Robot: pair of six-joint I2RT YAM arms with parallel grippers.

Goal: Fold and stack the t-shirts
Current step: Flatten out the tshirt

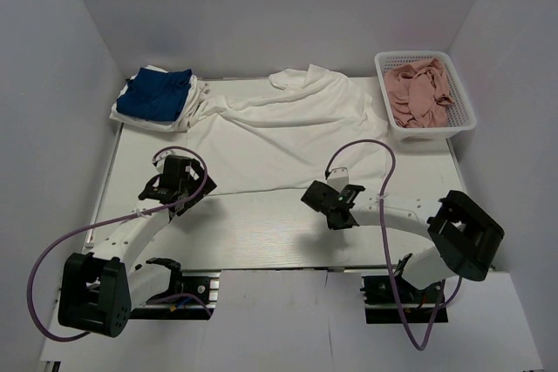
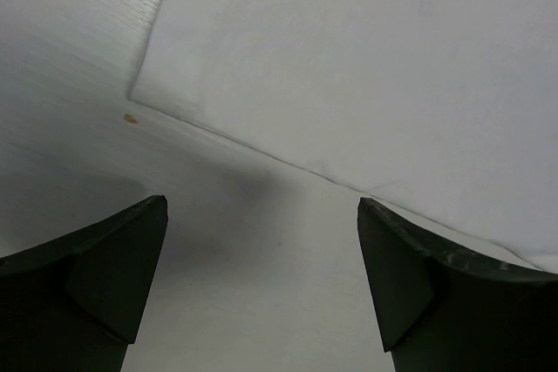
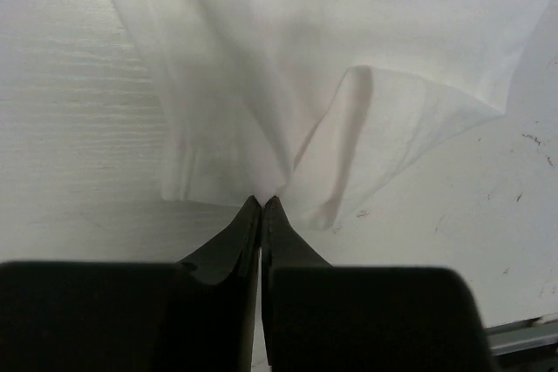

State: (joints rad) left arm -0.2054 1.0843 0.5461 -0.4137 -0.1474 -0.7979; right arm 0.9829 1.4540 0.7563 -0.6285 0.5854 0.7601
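On the table (image 1: 261,233), right pincer (image 3: 262,202) seems clamped on the rumpled white t-shirt (image 3: 349,58); left pincer (image 2: 261,250) gapes empty.

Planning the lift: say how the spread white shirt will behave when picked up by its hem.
Probably floppy: the shirt puckers into folds where the right gripper pinches its hem. Likely light: the cloth looks thin at that edge. Held at one point, it should sag and trail on the table.

wht tee (image 1: 288,128): soft matt cloth, creased. blue tee (image 1: 157,95): matt cloth too. table (image 1: 261,224): smooth, faint wood grain, slight sheen. basket (image 1: 417,55): wht plastic mesh. right gripper fingers (image 3: 231,246): blk matt plastic.
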